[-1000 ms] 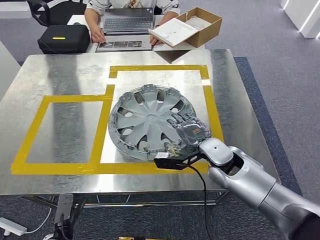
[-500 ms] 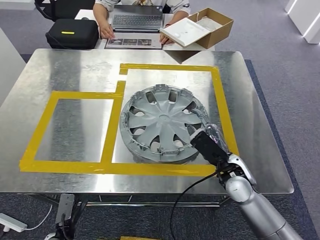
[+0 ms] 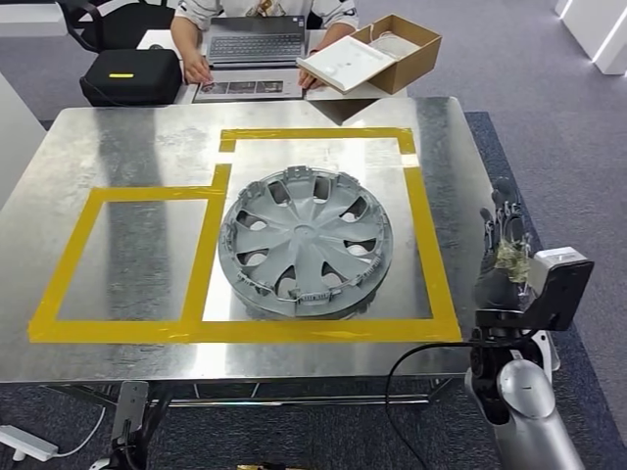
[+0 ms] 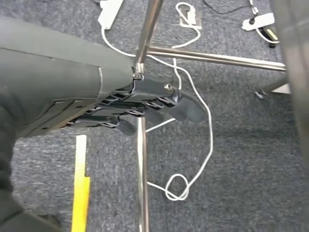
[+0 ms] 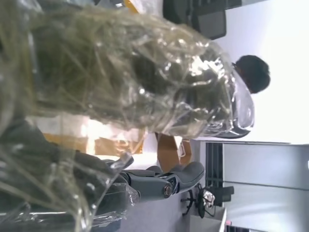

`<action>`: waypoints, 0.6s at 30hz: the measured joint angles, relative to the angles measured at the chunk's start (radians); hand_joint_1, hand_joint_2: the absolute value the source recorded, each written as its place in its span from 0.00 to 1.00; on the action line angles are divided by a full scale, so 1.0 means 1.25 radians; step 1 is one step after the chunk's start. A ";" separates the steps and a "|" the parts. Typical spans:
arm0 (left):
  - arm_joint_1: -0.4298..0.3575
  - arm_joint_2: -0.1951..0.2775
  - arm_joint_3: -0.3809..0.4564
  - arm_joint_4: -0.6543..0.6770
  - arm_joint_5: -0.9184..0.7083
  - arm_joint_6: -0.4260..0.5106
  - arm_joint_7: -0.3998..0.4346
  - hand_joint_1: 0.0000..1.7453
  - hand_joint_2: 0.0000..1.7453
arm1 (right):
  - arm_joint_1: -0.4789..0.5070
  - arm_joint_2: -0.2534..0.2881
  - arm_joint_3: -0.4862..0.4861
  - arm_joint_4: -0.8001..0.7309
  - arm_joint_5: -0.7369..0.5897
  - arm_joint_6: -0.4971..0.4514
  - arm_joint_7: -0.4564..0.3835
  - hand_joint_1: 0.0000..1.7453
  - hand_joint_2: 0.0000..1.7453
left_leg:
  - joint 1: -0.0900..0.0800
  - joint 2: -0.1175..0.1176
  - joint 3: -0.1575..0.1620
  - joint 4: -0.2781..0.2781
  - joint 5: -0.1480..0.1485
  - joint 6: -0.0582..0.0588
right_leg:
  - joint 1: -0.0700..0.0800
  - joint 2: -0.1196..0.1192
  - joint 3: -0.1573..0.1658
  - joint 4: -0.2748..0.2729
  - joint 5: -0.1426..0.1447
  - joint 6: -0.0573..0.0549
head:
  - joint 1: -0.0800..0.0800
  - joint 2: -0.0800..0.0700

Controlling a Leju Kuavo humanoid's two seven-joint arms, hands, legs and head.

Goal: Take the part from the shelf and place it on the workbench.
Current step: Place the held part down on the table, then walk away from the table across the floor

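Bright even overhead light, soft glare streaks on metal workbench (image 3: 111,147), head view sharp, right wrist view blurred close-up, background blown out white

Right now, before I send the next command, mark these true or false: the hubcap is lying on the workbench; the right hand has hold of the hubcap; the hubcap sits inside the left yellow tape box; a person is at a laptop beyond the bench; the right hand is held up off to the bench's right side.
1. The hubcap lies on the workbench: true.
2. The right hand has hold of the hubcap: false; it is clear of it and holds nothing.
3. The hubcap sits inside the left yellow tape box: false; it sits in the right-hand tape box.
4. A person is at a laptop beyond the bench: true.
5. The right hand is raised off the bench's right side: true.
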 joint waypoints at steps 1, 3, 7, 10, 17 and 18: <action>0.000 0.000 0.000 0.000 0.000 0.000 0.000 0.00 0.00 | 0.003 0.002 -0.005 -0.009 -0.001 0.000 -0.001 0.00 0.00 | 0.000 0.000 0.029 -0.054 0.022 0.001 | 0.001 0.001 0.000 0.002 -0.001 0.003 | 0.000 0.000; -0.001 -0.001 0.000 0.000 0.000 0.001 -0.001 0.00 0.00 | 0.006 0.004 -0.015 -0.024 -0.002 0.000 -0.001 0.00 0.00 | -0.001 0.000 0.065 -0.127 0.040 0.007 | 0.004 0.003 -0.002 0.006 -0.004 0.010 | 0.001 0.000; 0.000 -0.003 0.000 0.000 0.000 0.001 -0.002 0.00 0.00 | 0.012 0.005 -0.026 -0.042 -0.003 -0.001 -0.002 0.00 0.00 | -0.003 0.000 0.070 -0.144 0.042 0.028 | 0.002 0.002 -0.010 0.013 -0.010 0.028 | 0.002 0.000; -0.001 -0.003 0.000 0.000 0.000 0.001 -0.002 0.00 0.00 | 0.015 0.005 -0.031 -0.049 -0.003 -0.002 -0.002 0.00 0.00 | 0.000 0.002 0.071 -0.148 0.044 0.038 | 0.000 0.002 -0.062 0.125 -0.072 0.036 | 0.006 0.000; -0.001 -0.005 0.000 0.000 0.000 0.002 -0.002 0.00 0.00 | 0.022 0.005 -0.033 -0.053 -0.008 -0.004 -0.006 0.00 0.00 | -0.002 0.001 0.075 -0.146 0.041 0.033 | -0.004 0.000 -0.025 0.057 -0.020 0.036 | 0.006 0.000; -0.001 -0.005 0.000 0.000 0.000 0.005 -0.001 0.00 0.00 | 0.023 0.006 -0.034 -0.055 -0.013 -0.005 -0.011 0.00 0.00 | -0.004 0.001 0.074 -0.145 0.041 0.028 | -0.004 0.000 -0.007 0.023 -0.012 0.033 | 0.005 0.000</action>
